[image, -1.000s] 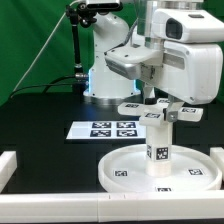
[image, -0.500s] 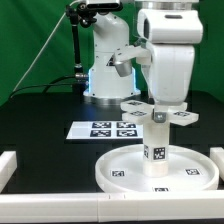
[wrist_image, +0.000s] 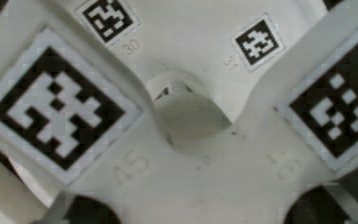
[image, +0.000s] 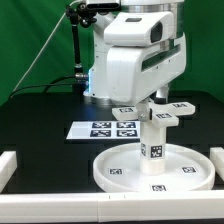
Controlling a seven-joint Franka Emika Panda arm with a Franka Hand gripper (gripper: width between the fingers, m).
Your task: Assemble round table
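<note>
White plastic fills your scene: the large rimmed round disc [image: 155, 168] lies flat on the black table [image: 45, 125] at the near right of the exterior view, tags showing on its floor; the short cylindrical post [image: 153, 140] stands upright at its middle, a tag on its near side; the flat cross-shaped piece [image: 154, 113] sits level on the post's top, arms spread, each arm tagged. Your arm [image: 140, 55] hangs directly over it, the gripper's fingers showing at the cross's hub in the exterior view; the wrist view looks straight down on the cross's hub [wrist_image: 190, 115] and four tags, close and blurred. The pincer is clamped on the cross. Left of the post, farther back, the marker board [image: 103, 129] lies flat; a white rail [image: 8, 165] edges the near left.
</note>
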